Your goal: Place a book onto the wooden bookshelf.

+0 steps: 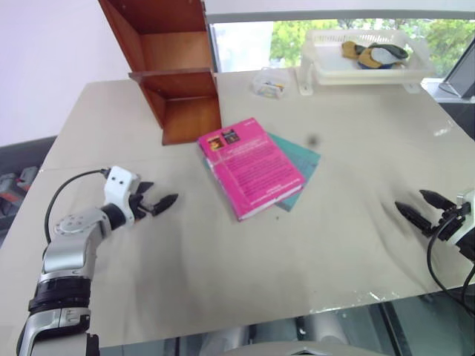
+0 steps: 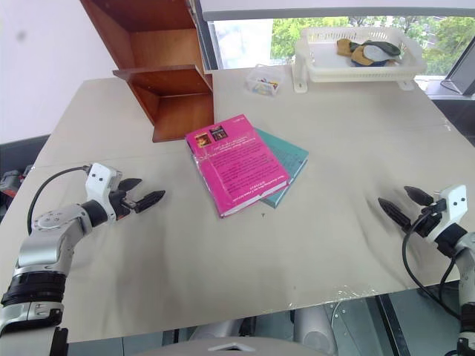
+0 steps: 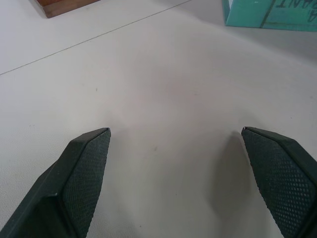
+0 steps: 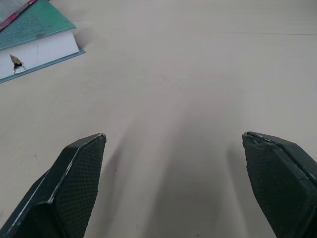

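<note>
I have both arms low over the table (image 1: 223, 297), one at each side of the head view. The left gripper (image 1: 159, 202) sits at lower left with its fingers spread wide and nothing between them; the right gripper (image 1: 420, 208) at lower right is spread the same way, also empty. Both point inward toward the middle.

The book (image 1: 249, 169) lies flat in the centre of the frame, cover up, resting on top of a teal book (image 1: 303, 165) that sticks out from under its right edge. Neither gripper touches it; each is well apart from the stack. The shelf (image 1: 174, 74) stands at upper left, just beyond the book's top corner, its boards bare. A white basket (image 1: 364, 63) sits at upper right.

Nothing is done yet, so my worries are about the pickup. The book lies flat, so a finger has to get under an edge; I expect it to slide across the teal cover rather than lift if I push from one side only. A low finger could also catch the teal book and drag or lift both. Coming from the left, my arm passes near the shelf's base, and a bump could shift it. A thin paperback gripped at one edge may sag and strike the shelf board on the way in.
</note>
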`<state>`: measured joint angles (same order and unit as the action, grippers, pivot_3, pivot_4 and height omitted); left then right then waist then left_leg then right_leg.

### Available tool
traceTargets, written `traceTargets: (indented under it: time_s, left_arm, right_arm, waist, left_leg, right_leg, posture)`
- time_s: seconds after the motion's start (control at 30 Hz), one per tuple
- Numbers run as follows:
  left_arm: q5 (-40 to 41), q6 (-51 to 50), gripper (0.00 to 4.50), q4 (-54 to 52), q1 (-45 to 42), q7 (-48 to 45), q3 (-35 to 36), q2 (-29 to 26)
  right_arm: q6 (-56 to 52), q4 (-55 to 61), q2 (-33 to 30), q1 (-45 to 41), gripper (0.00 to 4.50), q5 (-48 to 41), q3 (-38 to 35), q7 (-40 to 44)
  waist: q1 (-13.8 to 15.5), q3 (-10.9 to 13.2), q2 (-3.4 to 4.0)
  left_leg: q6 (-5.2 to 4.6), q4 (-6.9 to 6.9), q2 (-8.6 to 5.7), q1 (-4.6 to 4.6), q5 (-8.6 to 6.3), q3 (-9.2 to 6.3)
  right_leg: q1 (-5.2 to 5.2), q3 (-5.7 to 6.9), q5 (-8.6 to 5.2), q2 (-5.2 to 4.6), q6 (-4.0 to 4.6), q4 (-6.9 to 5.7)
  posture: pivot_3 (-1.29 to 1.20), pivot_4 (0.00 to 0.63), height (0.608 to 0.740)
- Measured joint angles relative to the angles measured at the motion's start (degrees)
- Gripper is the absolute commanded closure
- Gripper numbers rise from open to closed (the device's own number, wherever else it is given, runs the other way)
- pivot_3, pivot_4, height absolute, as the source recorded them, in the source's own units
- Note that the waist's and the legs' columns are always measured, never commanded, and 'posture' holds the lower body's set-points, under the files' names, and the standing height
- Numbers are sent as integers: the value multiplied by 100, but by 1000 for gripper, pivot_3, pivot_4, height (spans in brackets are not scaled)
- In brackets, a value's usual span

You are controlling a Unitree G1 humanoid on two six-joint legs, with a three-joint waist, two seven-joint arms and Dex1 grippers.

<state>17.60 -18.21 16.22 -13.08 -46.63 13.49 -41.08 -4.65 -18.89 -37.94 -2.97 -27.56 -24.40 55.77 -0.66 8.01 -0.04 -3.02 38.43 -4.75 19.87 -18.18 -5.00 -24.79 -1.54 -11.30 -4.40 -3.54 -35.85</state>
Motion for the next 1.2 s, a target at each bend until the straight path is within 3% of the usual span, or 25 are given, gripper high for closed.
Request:
traceTargets:
  time_s: [0.87, 1.2]
  left_arm:
    - [56, 151, 45, 4, -44, 11, 0, 1]
    - [-205, 607, 45, 873, -1101, -82, -350, 195]
  right_arm:
    - [238, 0, 1, 32, 0, 55, 86, 37]
    - [-140, 830, 27, 247, 0, -536, 48, 269]
  waist:
    - [1, 0, 0]
    - [28, 1, -1]
  left_leg:
    - [0, 0, 0, 0, 0, 0]
    - [0, 2, -4, 4, 0, -7]
  right_leg:
    - [0, 0, 0, 0, 0, 0]
    - [0, 9, 0, -3, 0, 0]
  posture:
    - [0, 150, 740]
    - [0, 150, 740]
